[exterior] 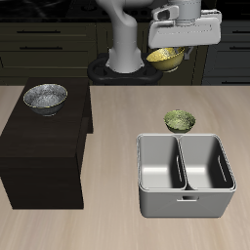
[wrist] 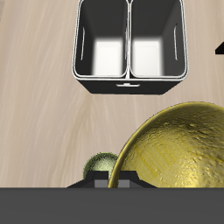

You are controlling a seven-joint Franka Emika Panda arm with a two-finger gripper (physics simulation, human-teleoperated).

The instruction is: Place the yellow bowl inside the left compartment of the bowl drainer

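My gripper (exterior: 168, 51) hangs high above the back of the table, shut on the yellow bowl (exterior: 167, 59), which it holds by the rim, tilted. In the wrist view the yellow bowl (wrist: 179, 159) fills the foreground, showing its patterned golden inside. The grey bowl drainer (exterior: 140, 178) stands near the table's front edge, well below and forward of the gripper. Its left compartment (exterior: 160, 164) is empty, and so is the well beside it. From the wrist, the bowl drainer (wrist: 131, 86) lies ahead with the left compartment (wrist: 157, 45) in sight.
A small green bowl (exterior: 180, 120) sits on the table just behind the drainer, also seen as the green bowl (wrist: 101, 164) in the wrist view. A silver metal bowl (exterior: 45, 97) rests on a dark low cabinet (exterior: 44, 151) beside the drainer.
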